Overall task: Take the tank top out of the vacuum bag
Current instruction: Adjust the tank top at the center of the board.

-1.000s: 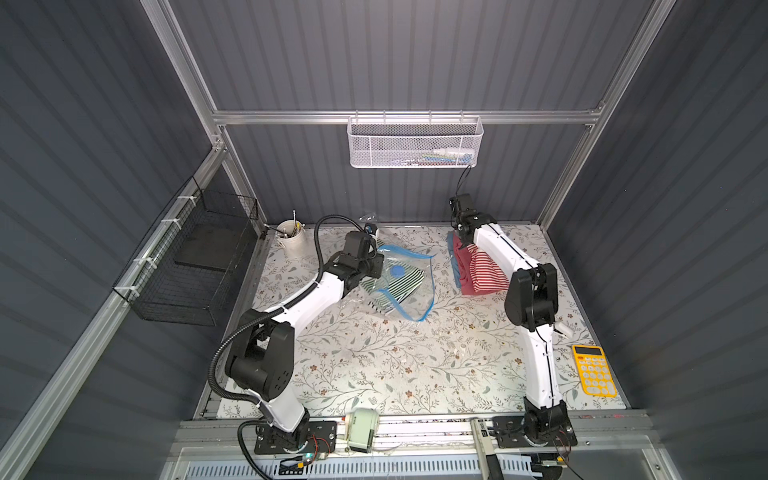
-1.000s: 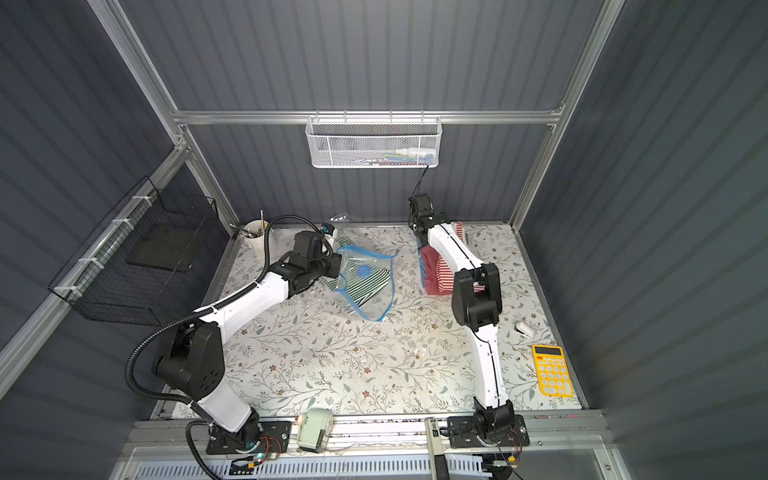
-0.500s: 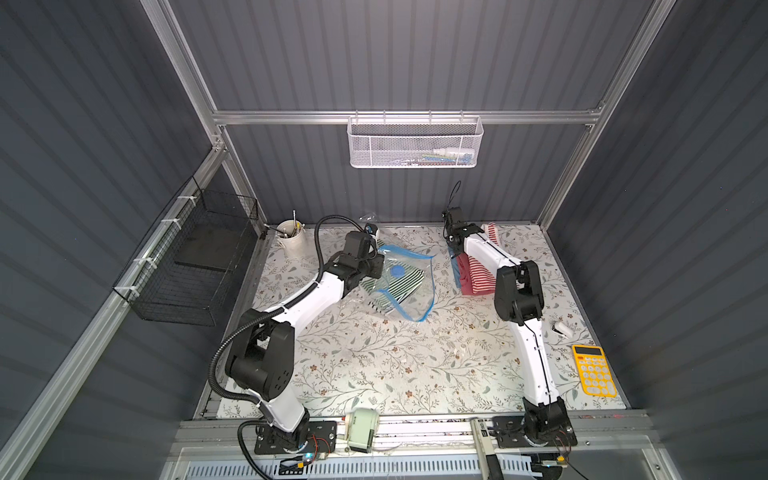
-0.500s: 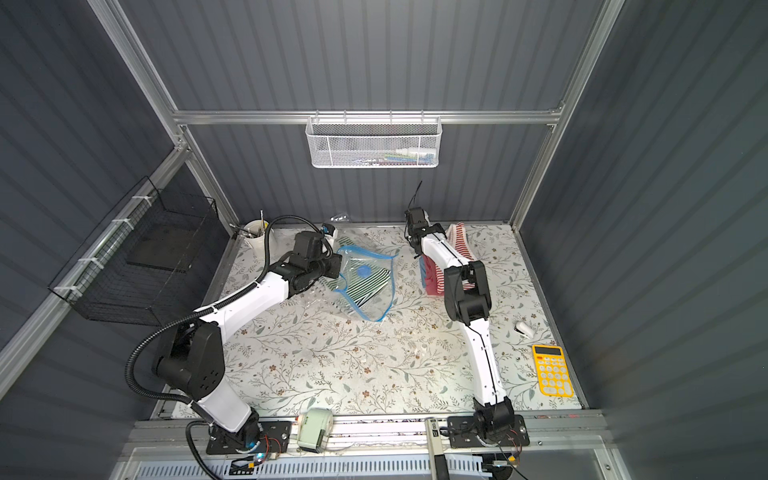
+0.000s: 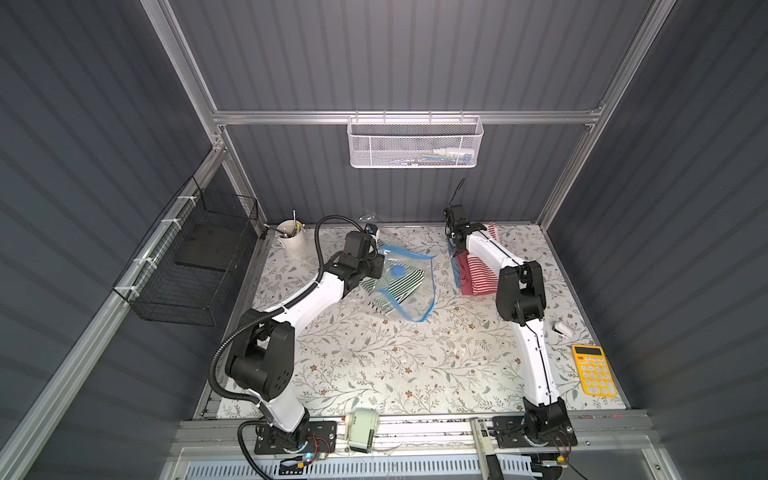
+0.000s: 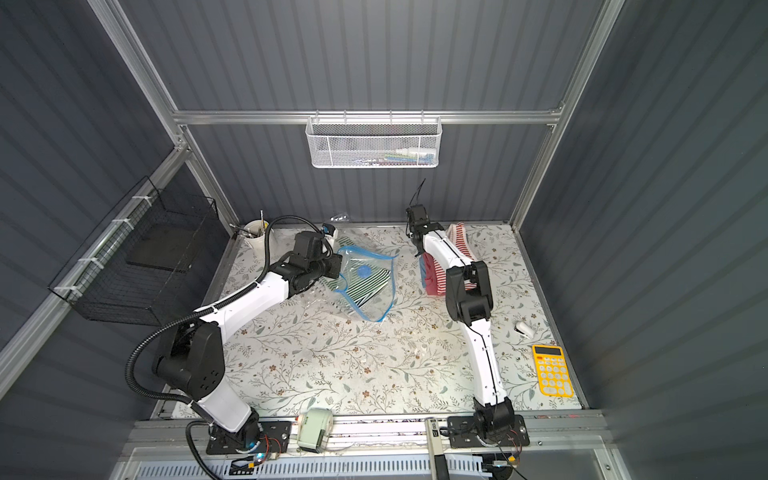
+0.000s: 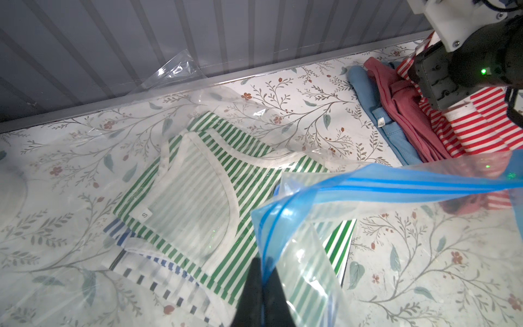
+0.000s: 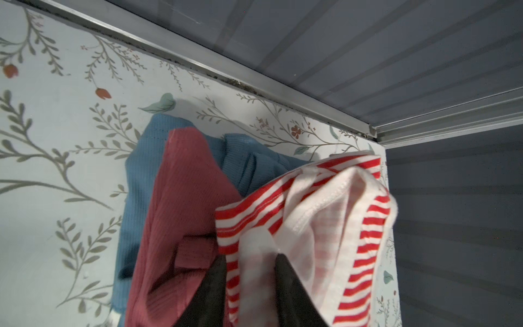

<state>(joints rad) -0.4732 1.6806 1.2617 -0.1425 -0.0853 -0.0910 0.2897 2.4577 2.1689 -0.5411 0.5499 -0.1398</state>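
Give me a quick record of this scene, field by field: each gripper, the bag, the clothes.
left gripper: shut on vacuum bag at its blue zip edge
right gripper: jaws apart, red-striped top between them
green-striped tank top: lying flat under the clear plastic, seemingly inside the bag
outside bag: red-striped top over maroon garment and blue garment

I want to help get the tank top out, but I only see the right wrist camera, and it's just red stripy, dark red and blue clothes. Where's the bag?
Observer: In a top view the vacuum bag lies on the table, to the robot's left of that clothes pile.
Operator: Is anybody holding it?
Observer: The left gripper is shut on its blue zip strip.
Operator: Anything inside?
Observer: A green-striped tank top lies inside.
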